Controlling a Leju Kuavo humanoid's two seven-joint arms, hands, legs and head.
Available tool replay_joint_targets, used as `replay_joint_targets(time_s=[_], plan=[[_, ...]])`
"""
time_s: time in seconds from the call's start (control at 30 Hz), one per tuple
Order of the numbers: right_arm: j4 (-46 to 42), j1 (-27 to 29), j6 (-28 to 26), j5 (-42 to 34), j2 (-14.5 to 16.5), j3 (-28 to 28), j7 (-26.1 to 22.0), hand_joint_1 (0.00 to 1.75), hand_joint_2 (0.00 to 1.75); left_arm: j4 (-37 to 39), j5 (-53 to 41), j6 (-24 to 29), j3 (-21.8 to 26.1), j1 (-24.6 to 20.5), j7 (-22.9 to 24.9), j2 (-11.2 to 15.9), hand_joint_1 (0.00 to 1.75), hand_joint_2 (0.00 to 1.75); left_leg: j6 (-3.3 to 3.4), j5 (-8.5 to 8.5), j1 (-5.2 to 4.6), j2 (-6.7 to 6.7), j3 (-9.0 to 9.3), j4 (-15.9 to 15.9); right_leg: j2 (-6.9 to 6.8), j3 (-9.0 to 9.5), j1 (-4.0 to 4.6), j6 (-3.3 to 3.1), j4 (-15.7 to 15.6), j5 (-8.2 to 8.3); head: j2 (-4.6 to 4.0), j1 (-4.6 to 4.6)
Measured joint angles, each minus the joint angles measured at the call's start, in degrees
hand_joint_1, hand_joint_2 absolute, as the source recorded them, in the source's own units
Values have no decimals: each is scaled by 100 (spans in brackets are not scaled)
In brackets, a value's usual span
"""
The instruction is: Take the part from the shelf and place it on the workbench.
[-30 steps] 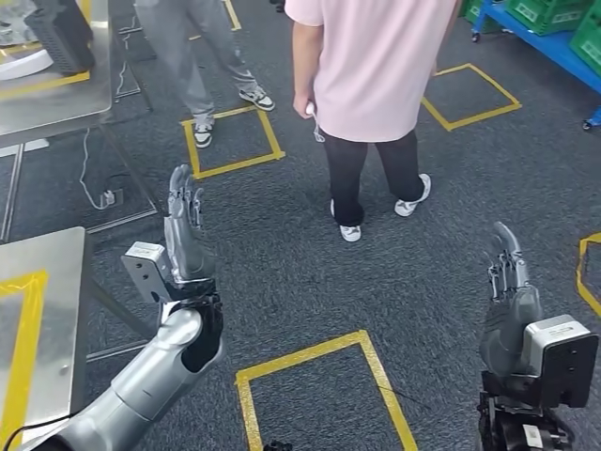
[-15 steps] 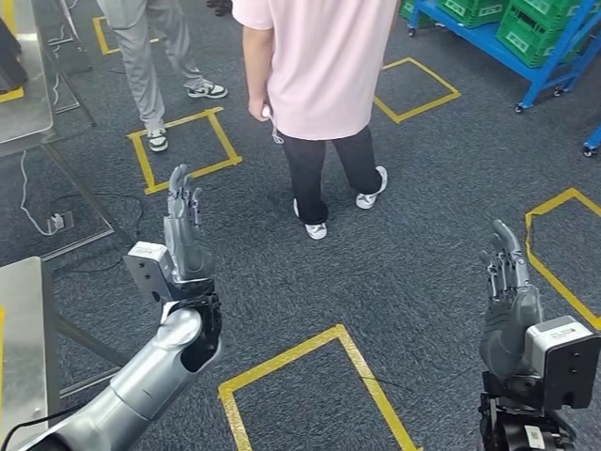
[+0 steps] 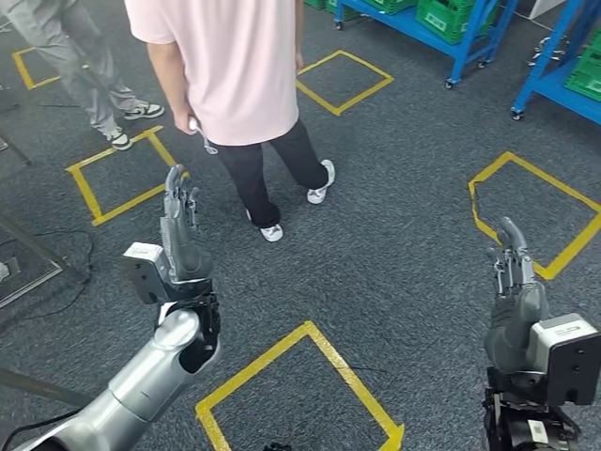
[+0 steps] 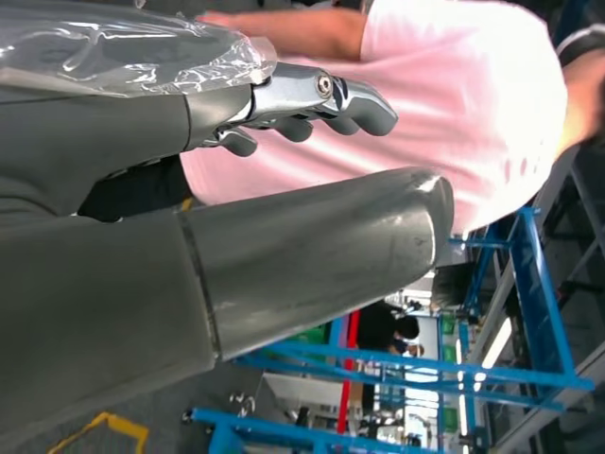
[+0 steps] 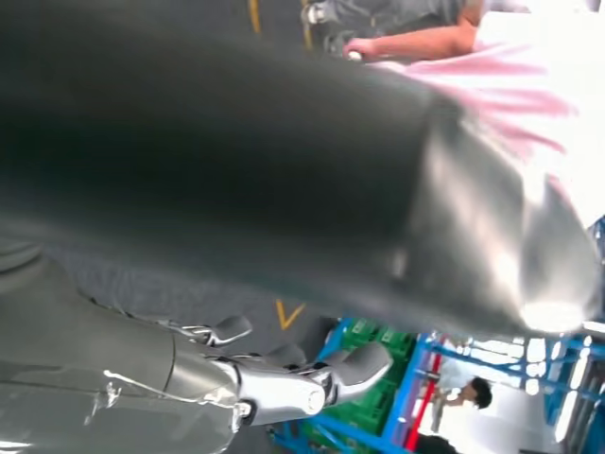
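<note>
My left hand (image 3: pixel 180 230) is raised at the left of the head view with its fingers straight and apart, holding nothing. My right hand (image 3: pixel 514 291) is raised at the right, fingers also extended and empty. In the left wrist view the left hand (image 4: pixel 214 189) points toward a person in a pink shirt (image 4: pixel 457 104). In the right wrist view the right hand (image 5: pixel 285 284) has blue shelving with green crates (image 5: pixel 371 397) behind it. Blue shelves (image 3: pixel 439 28) holding green crates (image 3: pixel 446 14) stand at the far right.
A person in a pink shirt (image 3: pixel 234 66) stands close ahead, slightly left of centre. A second person in grey trousers (image 3: pixel 64 47) walks at the far left. Yellow tape squares (image 3: pixel 298 385) mark the grey carpet. A metal table leg and cable (image 3: pixel 28 263) lie at the left.
The whole scene has shifted left: the camera has turned right. The metal tables have mostly left the picture and more of the blue shelves has come in at the right. Both hands keep their pose.
</note>
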Motion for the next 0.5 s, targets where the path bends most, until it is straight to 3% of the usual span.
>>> replay_joint_targets(time_s=[0.03,0.07,0.17,0.23,0.3,0.33,0.37,0.43,0.47,0.5], plan=[[3,4,14,-1,0,2,-6,0,0,3,-1,18,0,6,0,0,0,0,17,60,-5,-11,-53,49,79,0,7,-4,1,3,0,-8],[7,5,28,-1,0,1,-13,0,0,2,-4,36,0,9,2,0,0,0,45,229,-8,-34,14,-152,161,4,12,-5,1,6,0,-16],[9,2,65,-12,1,-1,-37,0,0,1,-8,77,0,11,32,6,0,0,150,824,-13,-344,551,-1397,385,2,22,16,8,16,0,-38],[12,2,72,-26,1,-1,-50,0,0,-1,-7,87,0,12,58,10,0,0,172,911,-27,-450,700,-1745,508,-32,12,64,10,32,0,-31],[16,6,74,-31,0,-8,-55,0,0,-2,-8,90,0,7,71,7,0,0,194,929,-28,-318,725,-1796,604,-62,-7,129,-1,47,0,-25],[18,8,73,-31,0,-17,-57,0,0,-2,-8,90,0,0,76,3,0,0,215,944,-19,-252,745,-1836,532,-88,2,158,45,7,0,-10],[20,7,73,-31,0,-31,-60,0,0,-2,-10,91,0,-6,80,-1,0,44,240,961,-9,-181,763,-1878,391,-160,14,182,198,-99,0,18],[24,6,73,-31,1,-49,-62,0,0,-3,-12,91,0,-6,85,-5,0,131,271,975,-13,-45,782,-1918,22,-450,24,220,856,-472,0,74],[28,6,73,-32,1,-51,-62,0,0,-4,-13,93,0,0,89,-5,0,131,280,972,-21,29,782,-1917,-76,-635,9,239,1268,-658,0,90],[35,9,74,-33,1,-51,-61,0,0,-4,-11,97,0,9,98,-5,0,87,282,967,-23,103,782,-1915,-123,-768,-8,259,1570,-760,0,95]])
